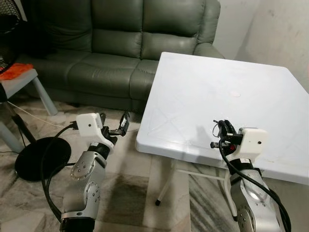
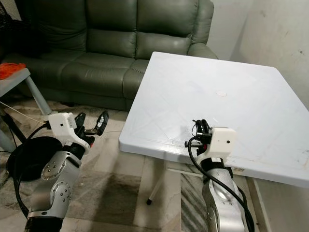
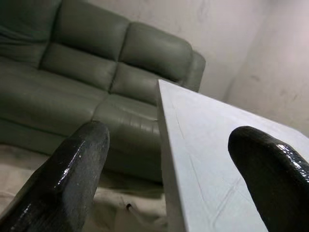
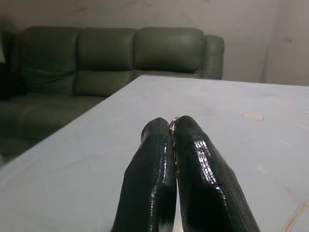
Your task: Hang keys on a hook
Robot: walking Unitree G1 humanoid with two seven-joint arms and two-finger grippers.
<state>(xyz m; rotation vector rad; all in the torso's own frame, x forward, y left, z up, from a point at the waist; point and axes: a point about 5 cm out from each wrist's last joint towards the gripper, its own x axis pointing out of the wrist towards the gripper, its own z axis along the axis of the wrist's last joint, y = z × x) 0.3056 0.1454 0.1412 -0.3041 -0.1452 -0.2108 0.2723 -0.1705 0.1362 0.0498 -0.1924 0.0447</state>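
Over the near edge of the white table (image 1: pixel 217 82), my right gripper (image 1: pixel 224 128) is shut. A thin metal key ring (image 4: pixel 172 120) peeks out between its fingertips (image 4: pixel 193 140) in the right wrist view, and a thin loop (image 1: pixel 214 129) shows beside the fingers in the eye views. No more of the keys can be made out. My left gripper (image 1: pixel 115 122) is open and holds nothing. It is held up left of the table's near corner, over the floor, and points toward the sofa (image 3: pixel 96 72).
A grey-green leather sofa (image 1: pixel 120 43) stands behind the table along the wall. At the left are a fan's black round base (image 1: pixel 41 157), a cable on the floor and a small pale side table (image 1: pixel 21 79) with an orange thing on it. A small round mark (image 1: pixel 235 94) lies on the tabletop.
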